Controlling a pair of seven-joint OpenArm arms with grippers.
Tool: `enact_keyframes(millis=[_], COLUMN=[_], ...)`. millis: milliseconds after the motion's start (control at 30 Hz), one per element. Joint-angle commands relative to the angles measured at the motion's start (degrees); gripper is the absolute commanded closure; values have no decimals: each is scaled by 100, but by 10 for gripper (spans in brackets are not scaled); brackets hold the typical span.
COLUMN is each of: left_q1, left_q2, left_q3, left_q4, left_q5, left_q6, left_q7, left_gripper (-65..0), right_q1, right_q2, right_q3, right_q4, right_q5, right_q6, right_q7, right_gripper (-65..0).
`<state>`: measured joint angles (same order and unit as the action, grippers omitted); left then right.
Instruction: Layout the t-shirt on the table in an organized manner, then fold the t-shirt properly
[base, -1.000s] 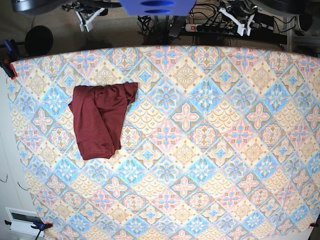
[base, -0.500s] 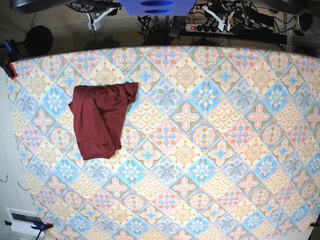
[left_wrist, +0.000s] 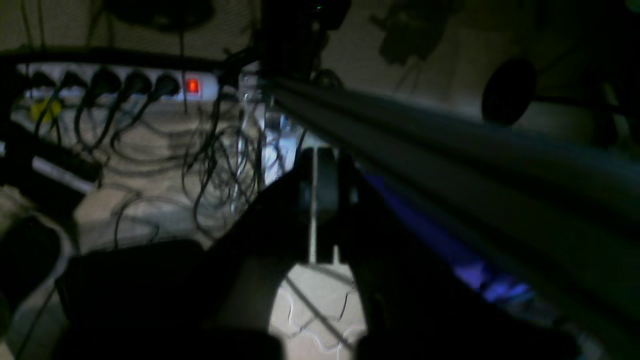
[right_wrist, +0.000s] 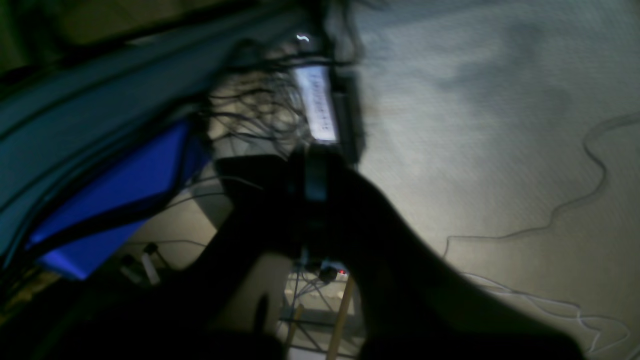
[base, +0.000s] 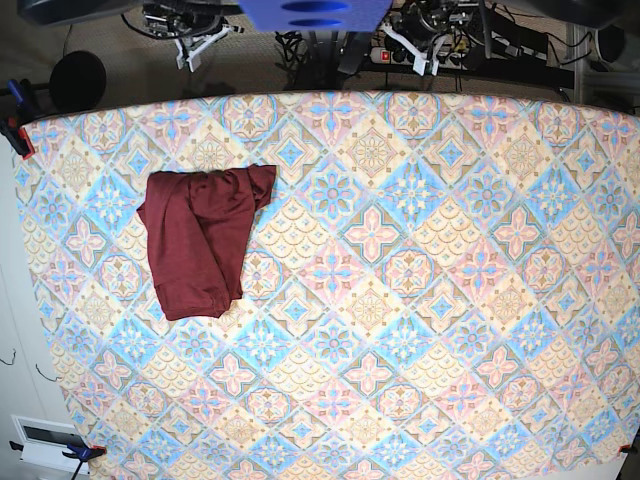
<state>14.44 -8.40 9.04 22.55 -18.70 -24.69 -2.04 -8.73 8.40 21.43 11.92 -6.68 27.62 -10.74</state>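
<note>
The dark maroon t-shirt (base: 198, 240) lies in a folded, slightly rumpled bundle on the left part of the table (base: 400, 300), one corner poking out towards the middle. Neither gripper is near it. My right gripper (base: 203, 42) hangs beyond the table's far edge at the upper left, and my left gripper (base: 412, 45) beyond that edge at the upper middle. In the left wrist view the left gripper (left_wrist: 316, 192) is a dark shape with its fingers together over the floor. The right gripper (right_wrist: 310, 175) looks the same in the right wrist view. Both are shut and hold nothing.
A power strip (base: 400, 55) and tangled cables (left_wrist: 210, 150) lie on the floor behind the table. A blue mount (base: 315, 12) sits at the top centre. Clamps (base: 15, 130) grip the cloth at the left edge. A round black stand (base: 78, 80) is at the far left.
Both grippers have swung inward along the back edge towards the blue mount, the left one farther. The t-shirt has not moved.
</note>
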Motion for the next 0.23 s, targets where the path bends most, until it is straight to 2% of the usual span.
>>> enact_keyframes(millis=[0, 200], left_q1=[29, -85], left_q2=[18, 133], left_q3=[-3, -11], left_q4=[18, 18], left_q5=[-7, -25], left_q6=[-41, -41], left_q7=[-37, -29], left_gripper=[0, 0], right_q1=[-37, -54], right_q2=[43, 17], right_q3=[15, 33], right_q4=[16, 16], right_q5=[4, -5], right_q6=[-23, -32], right_q7=[-3, 24], right_gripper=[0, 0])
